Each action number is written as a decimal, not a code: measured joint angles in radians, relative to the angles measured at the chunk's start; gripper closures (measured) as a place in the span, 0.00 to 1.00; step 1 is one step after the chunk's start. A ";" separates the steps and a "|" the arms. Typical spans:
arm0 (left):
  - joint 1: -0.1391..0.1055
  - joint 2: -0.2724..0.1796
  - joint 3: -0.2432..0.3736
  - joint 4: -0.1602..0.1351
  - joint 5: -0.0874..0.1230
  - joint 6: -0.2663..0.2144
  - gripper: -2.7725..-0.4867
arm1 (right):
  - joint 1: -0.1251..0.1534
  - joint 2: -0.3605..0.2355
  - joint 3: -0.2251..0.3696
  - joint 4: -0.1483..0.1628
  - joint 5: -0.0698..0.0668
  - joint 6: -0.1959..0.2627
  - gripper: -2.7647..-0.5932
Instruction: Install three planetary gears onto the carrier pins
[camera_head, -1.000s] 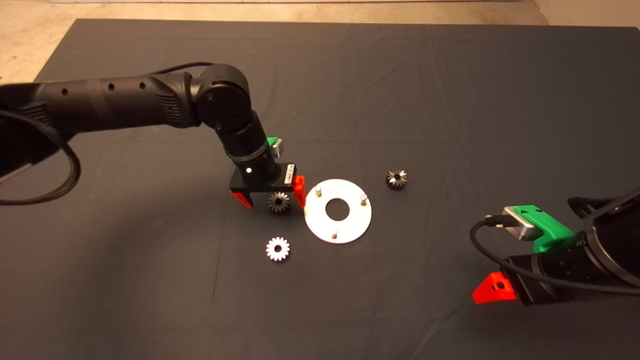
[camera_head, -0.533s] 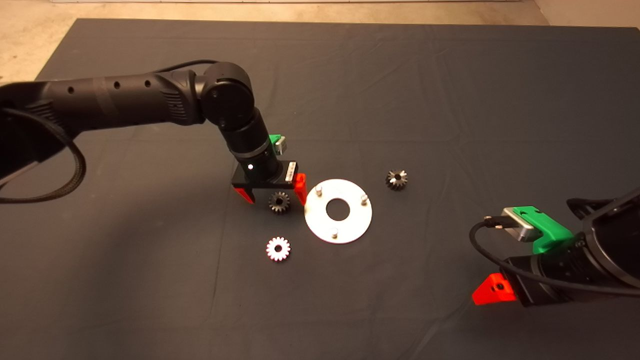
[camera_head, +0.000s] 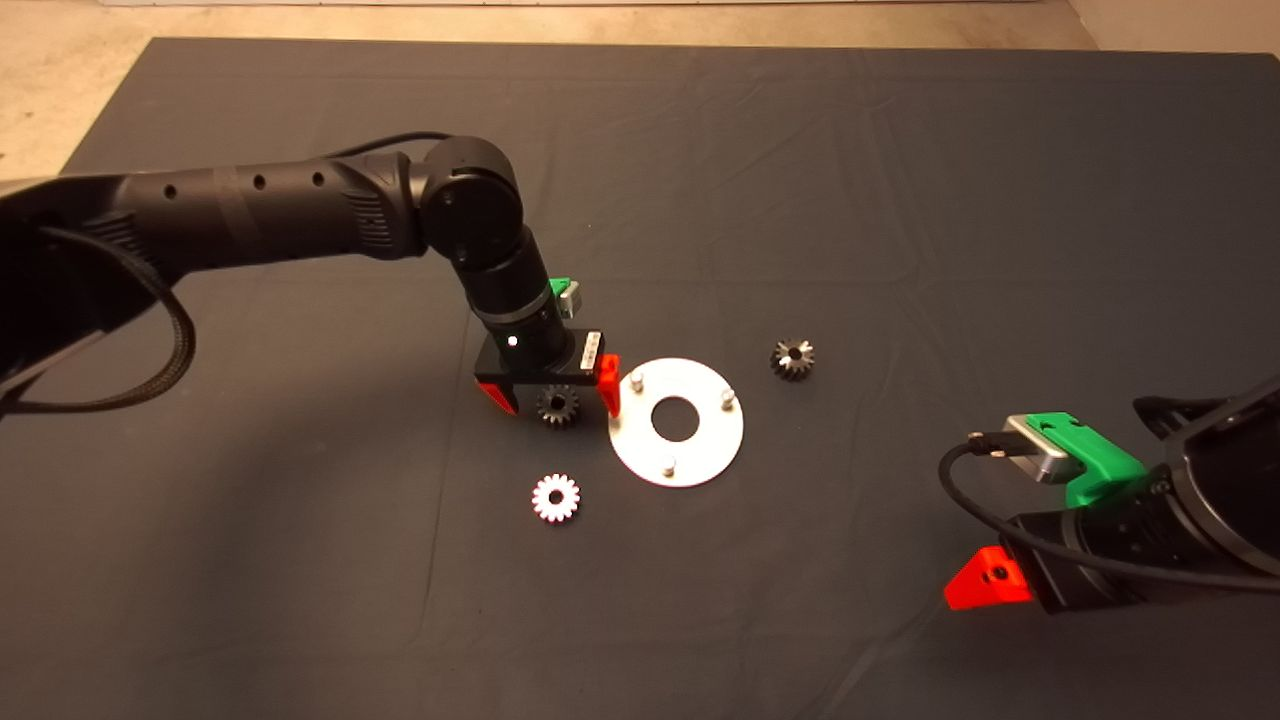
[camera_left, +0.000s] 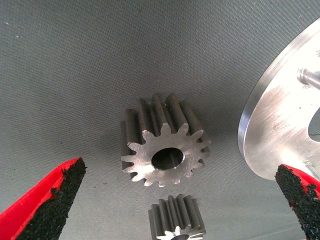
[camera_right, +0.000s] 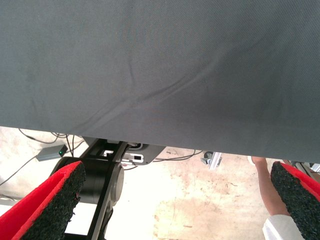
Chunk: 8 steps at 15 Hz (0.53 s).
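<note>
Left arm comes in from the left side; left end effector (camera_head: 559, 396) sits low over the mat (camera_head: 300, 560), spread wide and released, straddling one dark gear (camera_head: 558, 406) that lies flat on its face. Left wrist view: that gear (camera_left: 165, 148) sits between the two pads, touching neither. One red finger (camera_head: 609, 380) is right at the rim of the carrier disc (camera_head: 700, 455), looks touching or nearly so.

Below it, a second gear (camera_head: 556, 497) lies flat on the mat, apart from the disc, bright under the light. The same gear (camera_left: 177, 217) shows partly in the wrist view.

Disc lies flat on the mat near table centre, large centre hole. Three carrier pins upright and all bare: one near the left end effector (camera_head: 636, 379), one on the far-right side (camera_head: 728, 398), one on the near edge (camera_head: 669, 465).

Third gear (camera_head: 792, 359) lies just right of the disc, not touching.

Right end effector (camera_head: 985, 580) is parked at lower right, well away; its wrist view shows the pads spread apart with nothing between, so released. A person's hand (camera_right: 267, 187) shows past the mat edge.

Progress: zero of three gears installed. Judged step: about to clamp the first gear. All three picks and placements remain.

Writing: a small white label (camera_head: 590, 345) on the left end effector, not readable. No brands visible.
</note>
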 joint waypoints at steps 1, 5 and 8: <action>0.000 0.000 0.000 0.000 0.000 0.000 0.00 | 0.000 0.000 0.000 0.000 0.000 0.000 0.00; 0.000 0.002 0.000 0.000 0.000 0.000 0.00 | 0.000 0.000 0.000 0.000 0.000 0.000 0.00; 0.000 0.018 -0.002 0.008 0.001 0.001 0.04 | 0.000 0.000 0.000 0.000 0.000 0.000 0.00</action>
